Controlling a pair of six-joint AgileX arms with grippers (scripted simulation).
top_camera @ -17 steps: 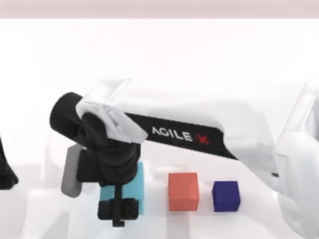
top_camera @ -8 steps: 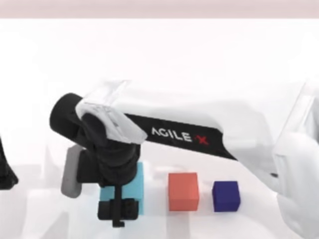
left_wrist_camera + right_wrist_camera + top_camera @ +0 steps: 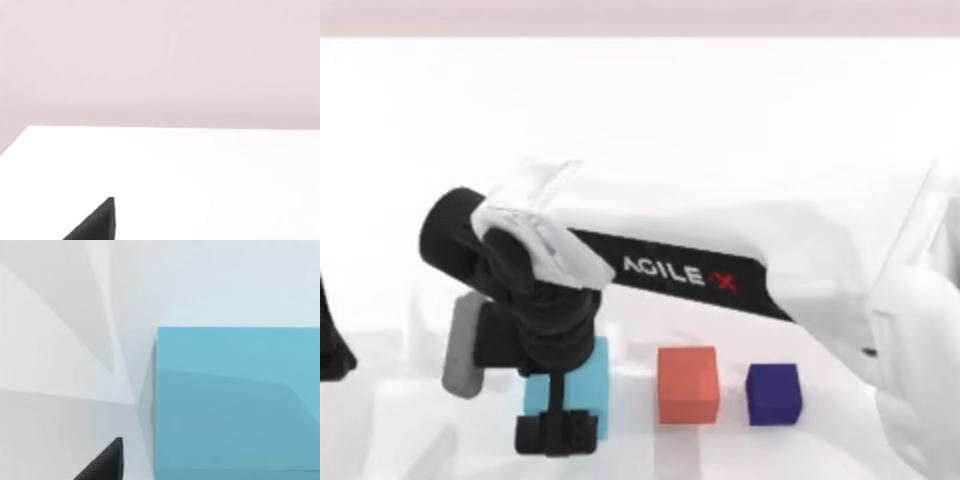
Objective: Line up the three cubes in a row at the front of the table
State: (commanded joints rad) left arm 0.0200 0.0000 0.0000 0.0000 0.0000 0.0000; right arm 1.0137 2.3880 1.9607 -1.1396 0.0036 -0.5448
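Top view, starting at the far left: my left arm (image 3: pixel 328 345) is parked right at the table's left edge, only a dark sliver of it showing, way off to the left of where the working gripper is. Its wrist view gives just bare white table (image 3: pixel 200 175) with a pale wall behind and a dark wedge of the left gripper (image 3: pixel 95 224) poking in, so no clue whether that one is open or closed. Next along, the right arm (image 3: pixel 680 272), the white one with the AgileX lettering, stretches in from the right side and ends in the right gripper (image 3: pixel 557 432), pointing straight down near the front edge, with a grey slab (image 3: pixel 463 345) just to its left. The light cyan-blue cube (image 3: pixel 592 385) sits directly under that gripper, its top half covered by the black wrist, cyan peeking out on both sides. Honestly I can't tell if the gripper is clamped on it or just above it; the right wrist view only shows the same cube (image 3: pixel 235 400) filling the lower right of the shot, flat on the table. Just right of the gripper is the coral-red cube (image 3: pixel 688 384), close to the cyan one but with a gap between them. Further right again is the dark navy-blue cube (image 3: pixel 773 393), also apart from its neighbour. All three roughly share one line across the front. A pinkish band (image 3: pixel 640 17) runs along the far edge, well behind the gripper.
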